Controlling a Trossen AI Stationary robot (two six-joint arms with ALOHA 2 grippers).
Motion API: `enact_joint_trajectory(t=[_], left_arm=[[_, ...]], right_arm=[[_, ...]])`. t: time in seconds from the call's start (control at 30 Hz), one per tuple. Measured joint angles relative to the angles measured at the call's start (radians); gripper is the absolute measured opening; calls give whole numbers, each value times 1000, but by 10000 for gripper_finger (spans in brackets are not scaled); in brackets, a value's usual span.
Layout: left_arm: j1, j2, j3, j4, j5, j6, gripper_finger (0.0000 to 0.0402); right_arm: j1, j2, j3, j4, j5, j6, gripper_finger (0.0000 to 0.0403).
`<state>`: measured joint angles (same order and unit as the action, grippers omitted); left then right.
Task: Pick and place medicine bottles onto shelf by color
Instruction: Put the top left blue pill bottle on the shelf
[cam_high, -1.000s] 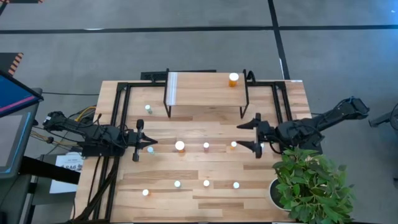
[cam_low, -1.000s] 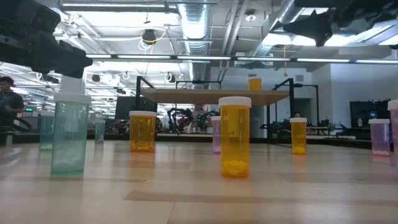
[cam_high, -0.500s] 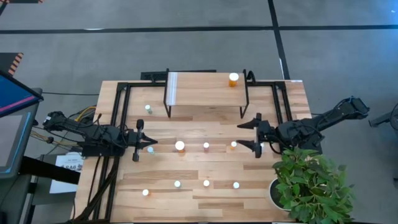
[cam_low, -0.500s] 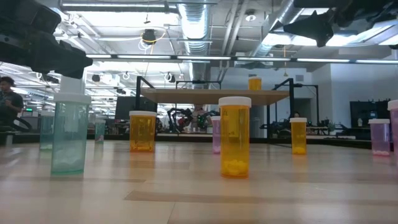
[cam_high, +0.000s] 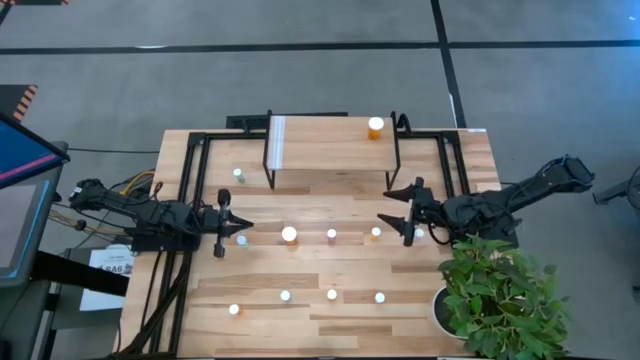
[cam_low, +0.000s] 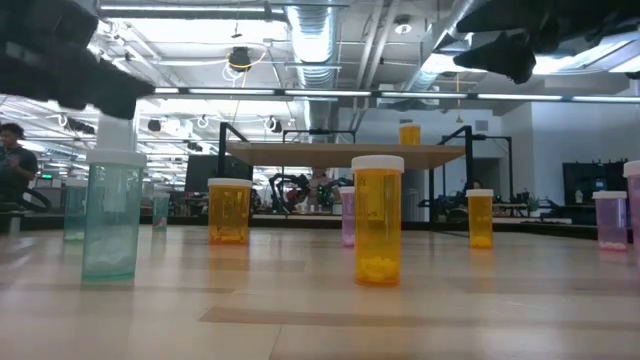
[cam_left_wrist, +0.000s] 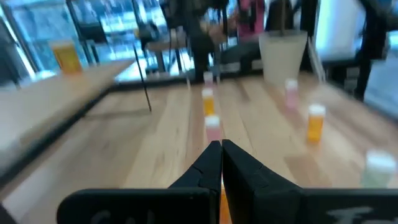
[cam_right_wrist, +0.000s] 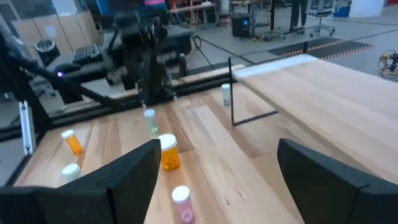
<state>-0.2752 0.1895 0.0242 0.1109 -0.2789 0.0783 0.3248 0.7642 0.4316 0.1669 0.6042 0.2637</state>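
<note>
The shelf (cam_high: 330, 150) stands at the table's far middle, with one orange bottle (cam_high: 375, 126) on its right end. Other white-capped medicine bottles stand upright on the table: a large orange one (cam_high: 289, 234), a pink one (cam_high: 331, 235), a small orange one (cam_high: 376, 232), a green one (cam_high: 241, 240), and a row near the front (cam_high: 332, 294). My left gripper (cam_high: 243, 227) is shut and empty, level above the table beside the green bottle. My right gripper (cam_high: 388, 208) hangs open and empty above the table, right of the small orange bottle.
A potted plant (cam_high: 500, 295) fills the near right corner beside my right arm. Black frame rails (cam_high: 190, 180) run along the table's left and right sides. Another green bottle (cam_high: 238, 174) stands left of the shelf's legs (cam_high: 270, 170).
My right gripper has rolled at the wrist and swung a little toward the table's far side; it stays open and in place. My left gripper has tipped up slightly and stays shut. No bottle has moved.
</note>
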Motion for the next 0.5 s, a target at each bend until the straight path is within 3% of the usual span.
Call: enact_joint_trajectory(t=[0.13,0.3,0.5], left_arm=[[0,0,0,149,-65,3,2],[0,0,0,247,-253,-35,2],[0,0,52,155,-471,-111,2]], right_arm=[[0,34,0,-1,0,0,346],[0,80,0,0,-1,0,344],[0,109,0,42,-2,-4,342]])
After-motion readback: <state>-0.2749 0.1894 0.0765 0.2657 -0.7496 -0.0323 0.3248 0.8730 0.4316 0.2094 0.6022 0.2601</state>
